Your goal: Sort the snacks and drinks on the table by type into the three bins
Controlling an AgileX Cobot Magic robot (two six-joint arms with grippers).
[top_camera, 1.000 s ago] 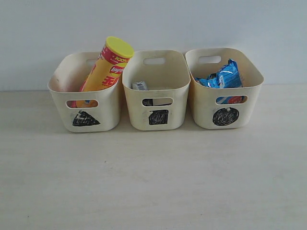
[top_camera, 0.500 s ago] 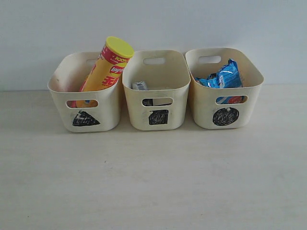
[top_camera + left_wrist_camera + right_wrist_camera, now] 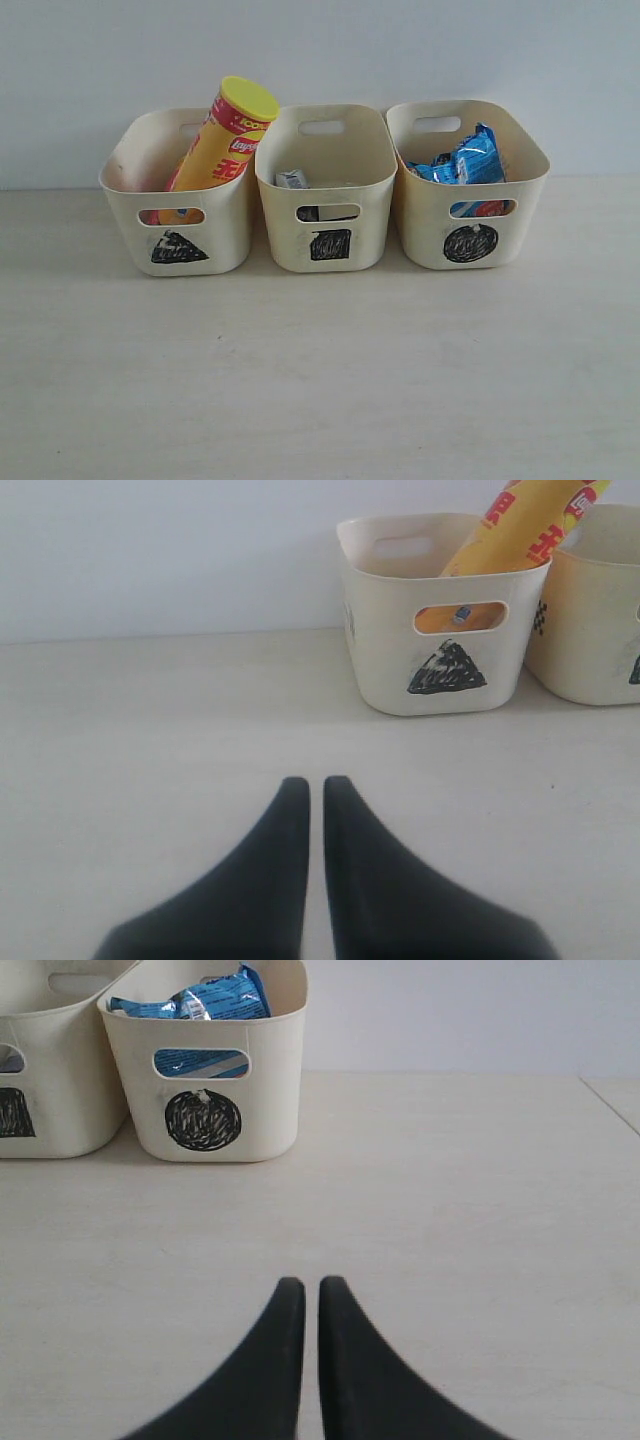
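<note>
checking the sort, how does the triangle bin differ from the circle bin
The triangle bin bears a scribbled black triangle, the circle bin a black circle. The triangle bin holds a yellow crisp tube leaning far above its rim; the circle bin holds a blue crinkly bag barely topping its rim. Both are cream tubs with handle cut-outs.

Left end effector (image 3: 315, 783) — black, curved, tapering fingers (image 3: 262, 880).

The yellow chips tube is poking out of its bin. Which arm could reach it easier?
Probably the left. The left gripper, shut and empty, faces the triangle bin holding the yellow tube. The right gripper, also shut, faces the circle bin at the other end.
</note>
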